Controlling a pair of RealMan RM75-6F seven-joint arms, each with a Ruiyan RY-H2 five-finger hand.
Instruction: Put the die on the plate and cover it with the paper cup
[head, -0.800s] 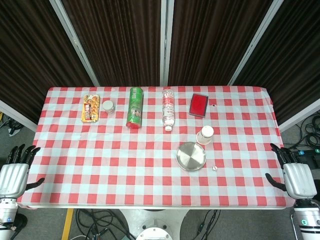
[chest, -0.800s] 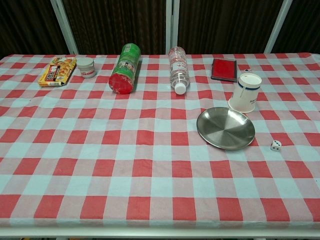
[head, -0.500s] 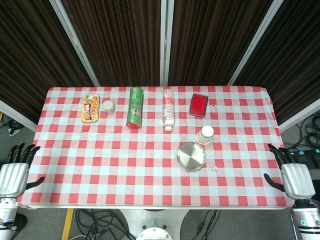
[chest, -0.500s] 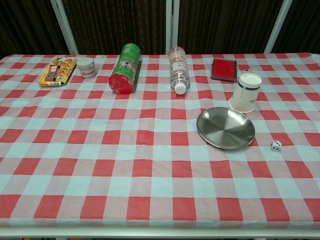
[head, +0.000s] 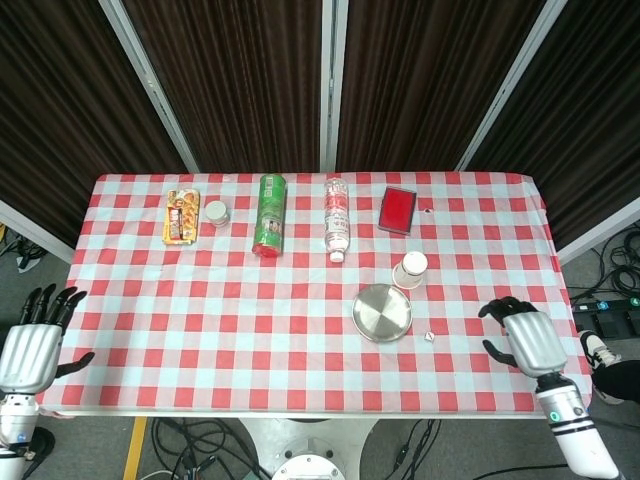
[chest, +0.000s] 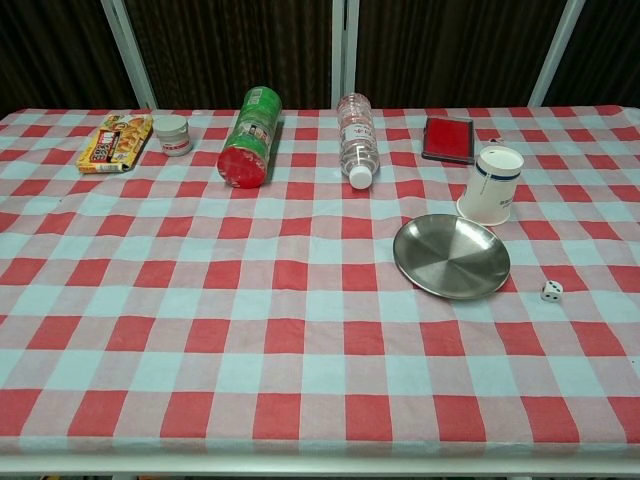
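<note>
A small white die (head: 428, 336) (chest: 551, 291) lies on the checked cloth just right of the round metal plate (head: 382, 312) (chest: 451, 256). A white paper cup (head: 410, 269) (chest: 492, 185) stands upside down behind the plate. In the head view my right hand (head: 526, 336) hovers over the table's front right part, to the right of the die, fingers spread and holding nothing. My left hand (head: 30, 344) hangs off the table's left front corner, fingers apart and empty. The chest view shows neither hand.
Along the back lie a snack box (head: 181, 216), a small white jar (head: 215, 212), a green can (head: 268, 215) on its side, a water bottle (head: 337, 218) on its side and a red flat box (head: 397, 209). The table edge runs close in front of both hands.
My right hand has moved left from beyond the table's right edge to over the cloth, closer to the die. The left hand has barely shifted. The objects are where they were.
</note>
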